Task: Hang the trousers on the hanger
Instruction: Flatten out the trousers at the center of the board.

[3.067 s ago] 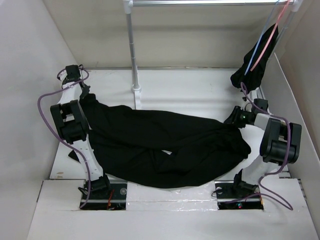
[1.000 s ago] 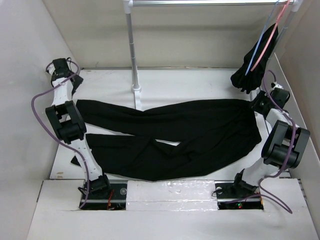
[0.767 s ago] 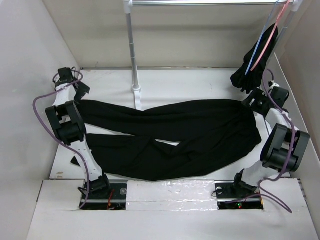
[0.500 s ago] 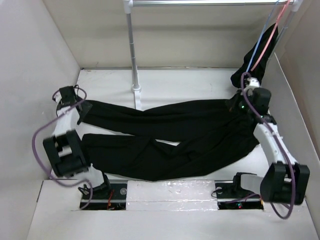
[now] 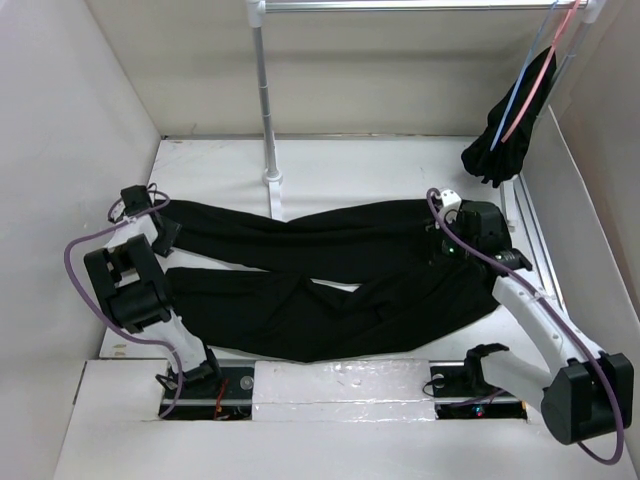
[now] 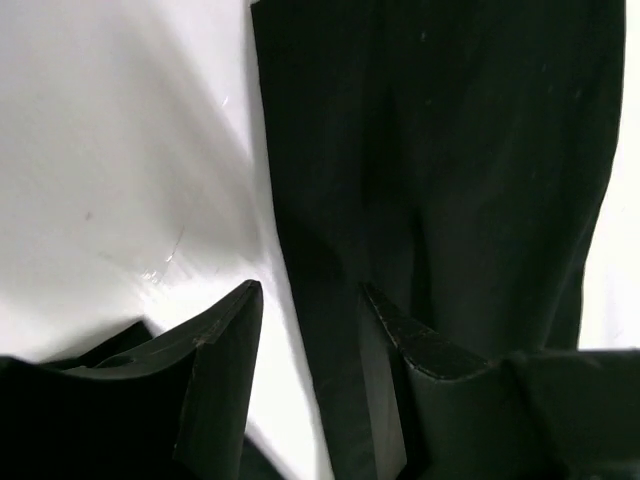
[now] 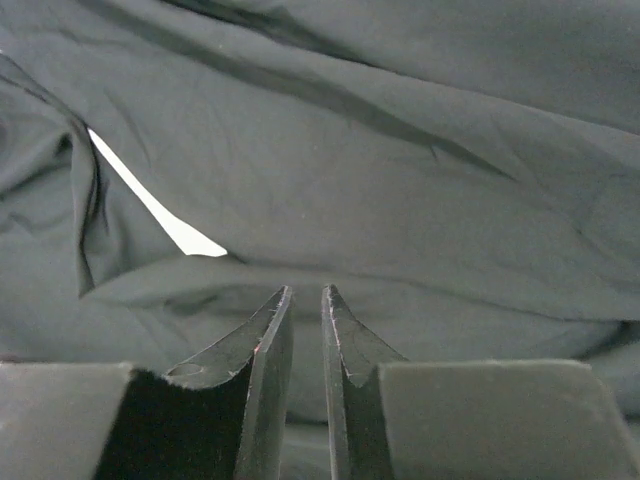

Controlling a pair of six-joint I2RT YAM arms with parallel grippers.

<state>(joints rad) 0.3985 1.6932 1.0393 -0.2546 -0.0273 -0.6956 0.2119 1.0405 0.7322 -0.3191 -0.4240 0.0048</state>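
The trousers are laid flat across the middle of the white counter, the two long legs stretched toward 9 o'clock and the wider waist lying toward 3 o'clock. The legs touch partway along, and a sliver of counter is left showing between them.

The left hand is placed at the 9 o'clock end of the farther leg. In the left wrist view the left hand is seen partly open, with the edge of the trousers running between its fingers – whether the cloth is touched cannot be told.

The right hand is held over the waist end. In its own view the right hand is shown with its fingers pressed nearly together, only a thin slit left between them and nothing pinched; black fabric fills almost everything below.

The hanger is hung from the rail at 1 o'clock, just beside a pink hanger and a smaller black garment – well apart from the trousers.
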